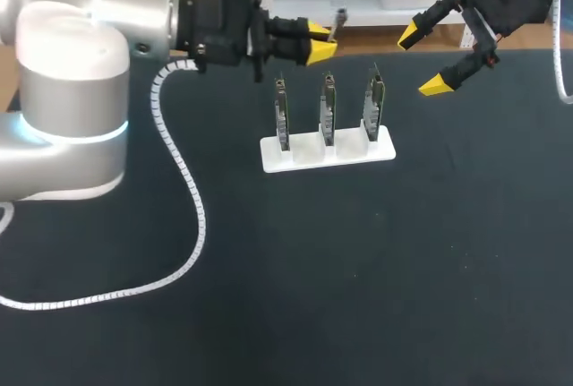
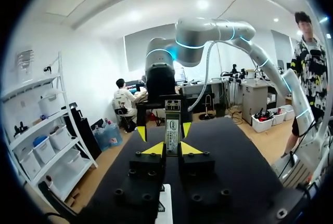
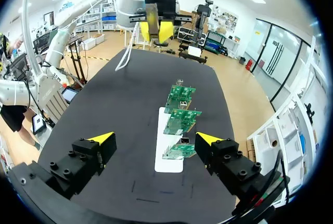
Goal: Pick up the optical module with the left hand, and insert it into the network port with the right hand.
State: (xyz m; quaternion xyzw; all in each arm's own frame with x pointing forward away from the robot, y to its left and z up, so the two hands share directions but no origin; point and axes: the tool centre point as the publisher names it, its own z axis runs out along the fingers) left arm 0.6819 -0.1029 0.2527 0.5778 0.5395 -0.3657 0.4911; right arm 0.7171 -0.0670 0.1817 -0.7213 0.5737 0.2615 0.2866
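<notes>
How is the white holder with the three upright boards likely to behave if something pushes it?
The white holder probably slides easily: it looks small and light, and nothing visible clamps it to the table. The boards stand tall and thin above it, so a push high up may tip it. The boards look stiff, but likely fragile.

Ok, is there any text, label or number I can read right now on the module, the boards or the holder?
Module in the left tool: a pale label with a small blue mark and lines of print, too small to read.
Circuit boards: no readable print.
White holder: none.
</notes>
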